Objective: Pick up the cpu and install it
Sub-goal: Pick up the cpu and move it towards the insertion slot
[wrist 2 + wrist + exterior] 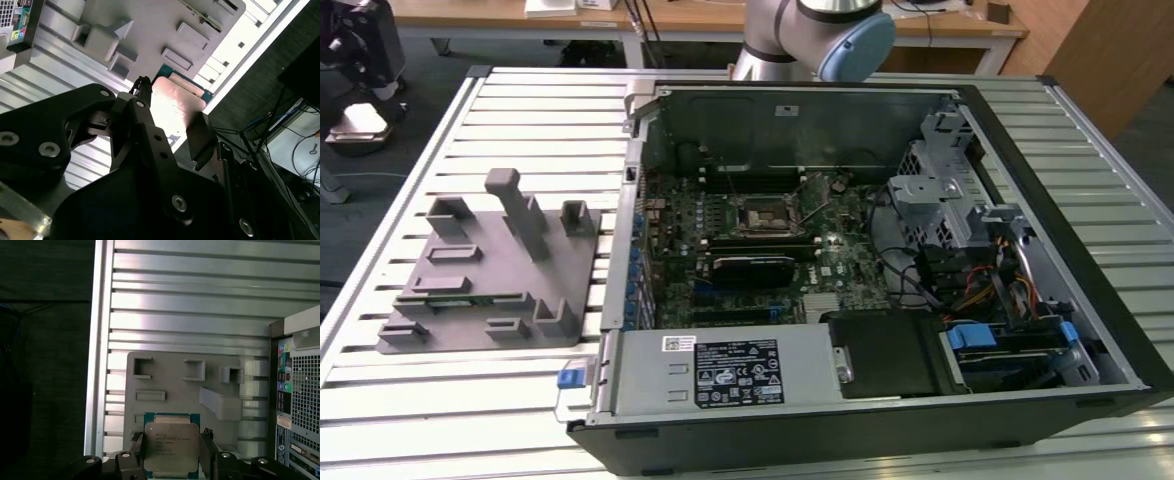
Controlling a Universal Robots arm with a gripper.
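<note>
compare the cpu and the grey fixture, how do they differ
The cpu is a thin flat plate with a silvery top and green rim; the fixture is matte grey with raised blocks and pockets. The cpu is gripped between the fingers, off the slatted table; the fixture lies on it. Both have straight-edged, roughly rectangular outlines.

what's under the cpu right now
In the first wrist view, the cpu, gripped at its sides by the gripper, has the grey fixture below it, resting on the slatted table. The fixture patch straight beneath the cpu is covered by it.
</note>
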